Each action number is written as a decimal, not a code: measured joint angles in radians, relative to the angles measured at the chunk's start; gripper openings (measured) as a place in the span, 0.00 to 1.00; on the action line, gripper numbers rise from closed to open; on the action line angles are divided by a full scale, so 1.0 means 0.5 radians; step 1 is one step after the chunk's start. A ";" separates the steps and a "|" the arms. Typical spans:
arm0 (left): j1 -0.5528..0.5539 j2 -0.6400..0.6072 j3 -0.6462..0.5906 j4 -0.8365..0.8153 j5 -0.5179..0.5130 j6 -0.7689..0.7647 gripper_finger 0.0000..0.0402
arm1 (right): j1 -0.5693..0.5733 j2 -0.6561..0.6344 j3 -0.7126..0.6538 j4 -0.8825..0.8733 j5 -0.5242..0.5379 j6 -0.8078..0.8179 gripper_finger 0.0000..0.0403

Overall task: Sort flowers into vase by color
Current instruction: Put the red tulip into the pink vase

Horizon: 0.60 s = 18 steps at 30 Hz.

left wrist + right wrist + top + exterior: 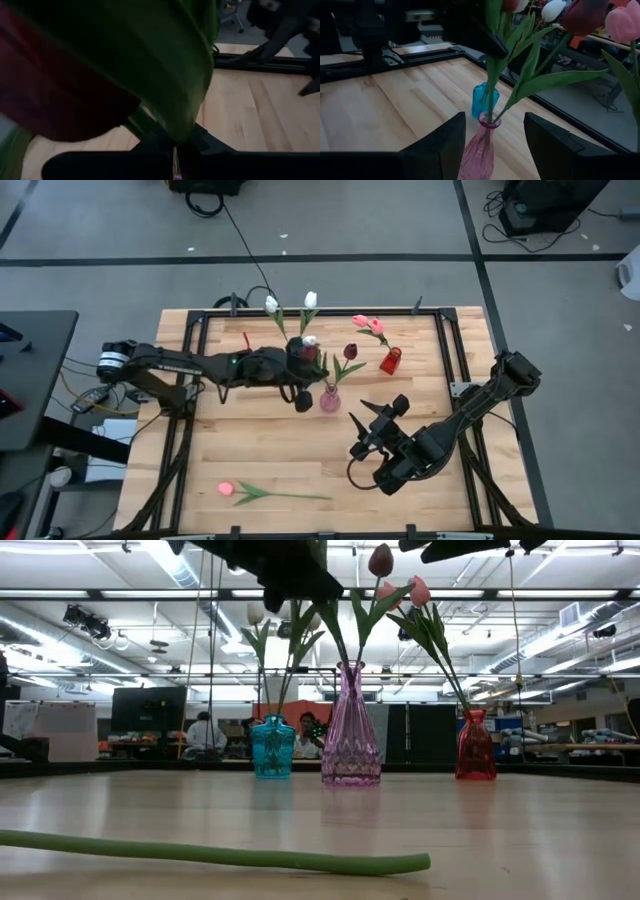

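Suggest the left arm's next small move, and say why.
Probably open the left end effector and let go. It is shut on a maroon tulip whose stem appears to reach into the pink vase, beside another maroon one. The right end effector waits open nearby.

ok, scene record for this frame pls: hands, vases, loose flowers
left hand: shut on a maroon tulip, above the pink vase
right hand: open, beside the pink vase, holding nothing
pink vase: one maroon tulip already in it
blue vase: white tulips
red vase: pink tulips
loose flower: one pink tulip lying near the table's front edge
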 joint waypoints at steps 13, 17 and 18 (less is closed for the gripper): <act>0.035 0.096 -0.001 0.113 0.237 -0.034 0.07 | 0.000 0.001 0.001 0.116 0.005 -0.089 0.52; 0.034 0.096 -0.001 0.105 0.260 -0.034 0.14 | 0.000 0.001 0.001 0.129 0.009 -0.091 0.52; 0.034 0.096 -0.001 0.105 0.261 -0.034 0.16 | 0.000 0.001 0.001 0.129 0.009 -0.091 0.52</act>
